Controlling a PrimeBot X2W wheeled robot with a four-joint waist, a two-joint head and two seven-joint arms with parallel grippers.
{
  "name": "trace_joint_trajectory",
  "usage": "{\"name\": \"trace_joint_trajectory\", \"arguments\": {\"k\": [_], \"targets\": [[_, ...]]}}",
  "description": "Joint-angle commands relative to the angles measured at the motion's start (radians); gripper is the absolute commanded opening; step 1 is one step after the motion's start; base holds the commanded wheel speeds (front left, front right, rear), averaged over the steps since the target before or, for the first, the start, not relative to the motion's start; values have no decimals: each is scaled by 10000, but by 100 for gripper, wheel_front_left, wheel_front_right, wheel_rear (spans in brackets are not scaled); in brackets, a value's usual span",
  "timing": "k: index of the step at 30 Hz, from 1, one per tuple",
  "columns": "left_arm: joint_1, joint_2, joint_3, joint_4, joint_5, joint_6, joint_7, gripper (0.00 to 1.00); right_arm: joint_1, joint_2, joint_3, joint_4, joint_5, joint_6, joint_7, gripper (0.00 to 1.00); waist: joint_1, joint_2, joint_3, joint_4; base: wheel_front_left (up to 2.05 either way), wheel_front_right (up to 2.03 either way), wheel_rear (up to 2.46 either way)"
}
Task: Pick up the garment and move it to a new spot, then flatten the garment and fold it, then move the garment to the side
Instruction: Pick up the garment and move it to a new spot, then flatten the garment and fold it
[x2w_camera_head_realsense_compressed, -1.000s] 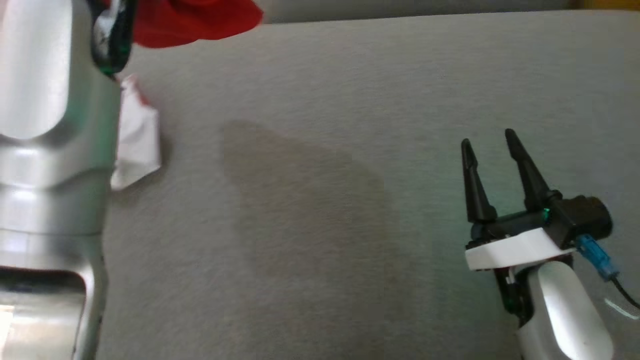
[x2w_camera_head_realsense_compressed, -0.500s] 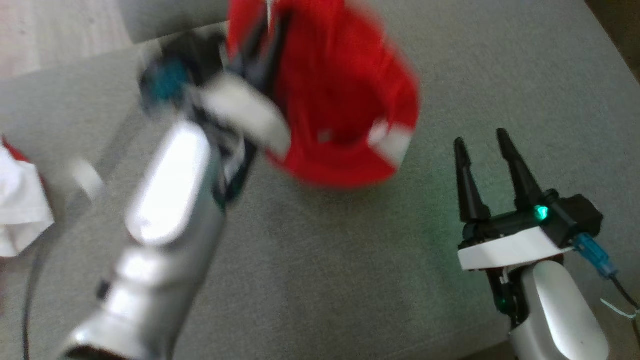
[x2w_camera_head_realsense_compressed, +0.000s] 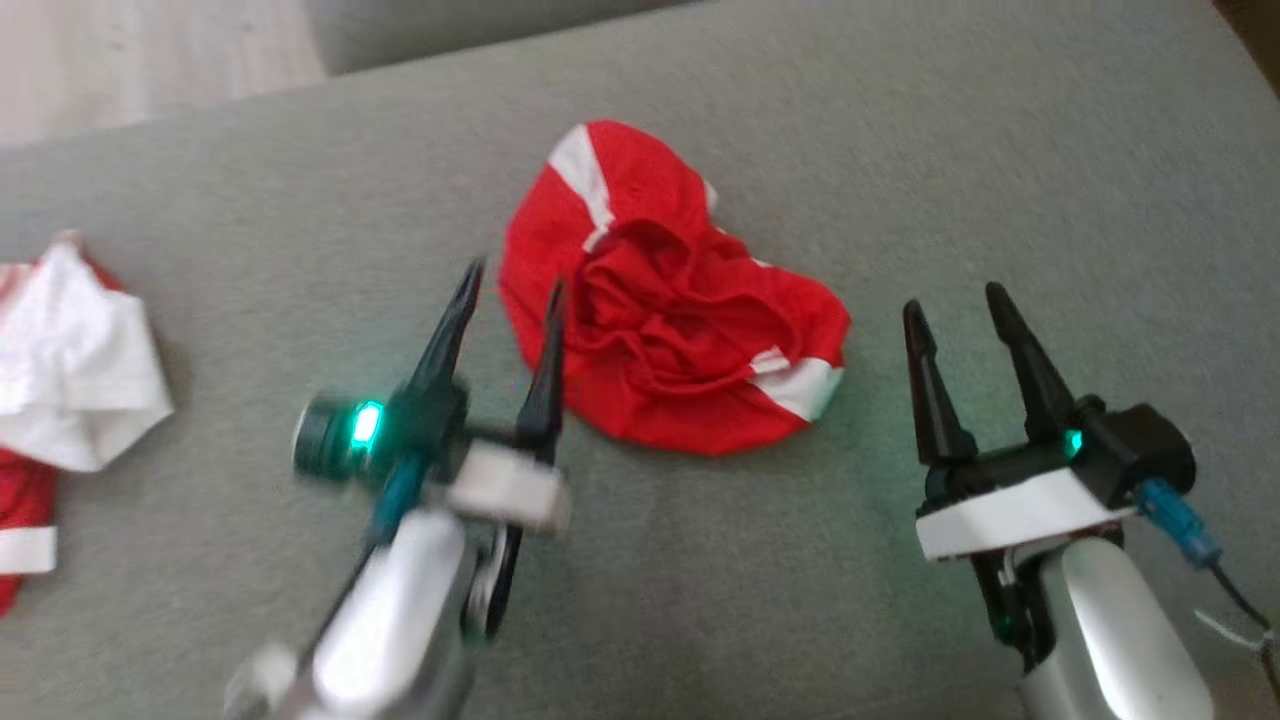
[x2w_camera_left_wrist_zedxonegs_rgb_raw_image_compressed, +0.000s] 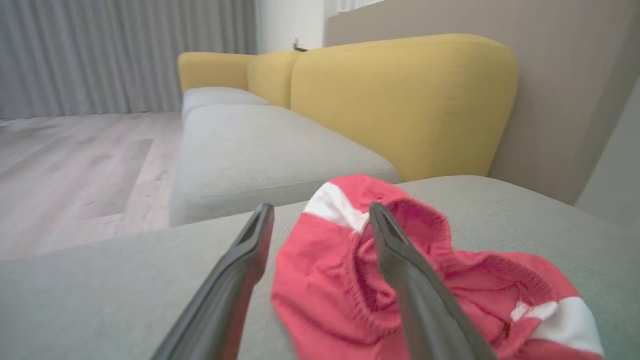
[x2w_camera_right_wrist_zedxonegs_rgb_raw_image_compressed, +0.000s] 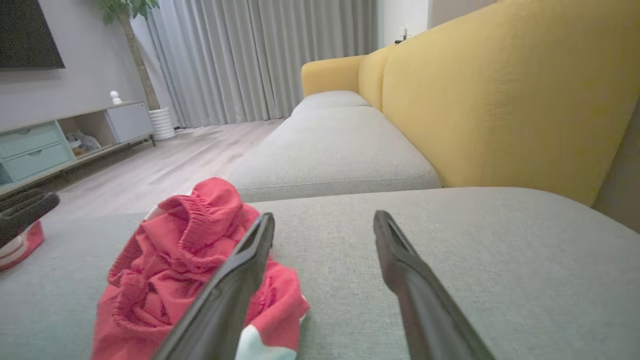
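On the grey sofa cushion (x2w_camera_head_realsense_compressed: 900, 150), the left gripper (x2w_camera_head_realsense_compressed: 512, 285) is spread wide and empty, just beside the red garment (x2w_camera_head_realsense_compressed: 680, 330) at 9 o'clock. The right gripper (x2w_camera_head_realsense_compressed: 953, 302) is spread and empty at 3 o'clock. The garment is crumpled, long axis 11-to-4 o'clock.

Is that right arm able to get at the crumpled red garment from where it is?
Probably yes. The right gripper stands open beside the red garment, with just bare grey cushion between them. The left gripper sits at the garment's other side, out of the way.
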Motion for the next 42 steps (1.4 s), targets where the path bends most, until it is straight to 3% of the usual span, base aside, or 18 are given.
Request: {"name": "trace_joint_trajectory", "arguments": {"k": [1,8,15,23,42], "targets": [[869,43,605,-844,100,201,-90,100,277,48,221,-226,-99,-7,-53,100,-1,-1,-666,593,0,0,0],[3322,31,1579,-2816,361,672,-91,100,1160,49,148,-239,-379,-7,-53,100,-1,-1,-1752,1337,0,0,0],[4764,28,1824,-4010,995,1006,-92,100,1955,24,59,-447,-561,-7,-53,100,-1,-1,-2303,1823,0,0,0],[5265,27,2152,-4169,981,1188,-93,100,2287,40,237,-306,-530,-7,-53,100,-1,-1,-2532,1885,0,0,0],[5436,26,2146,-3796,1378,877,-93,100,2314,48,203,-209,-365,-7,-53,100,-1,-1,-2605,1952,0,0,0]]}}
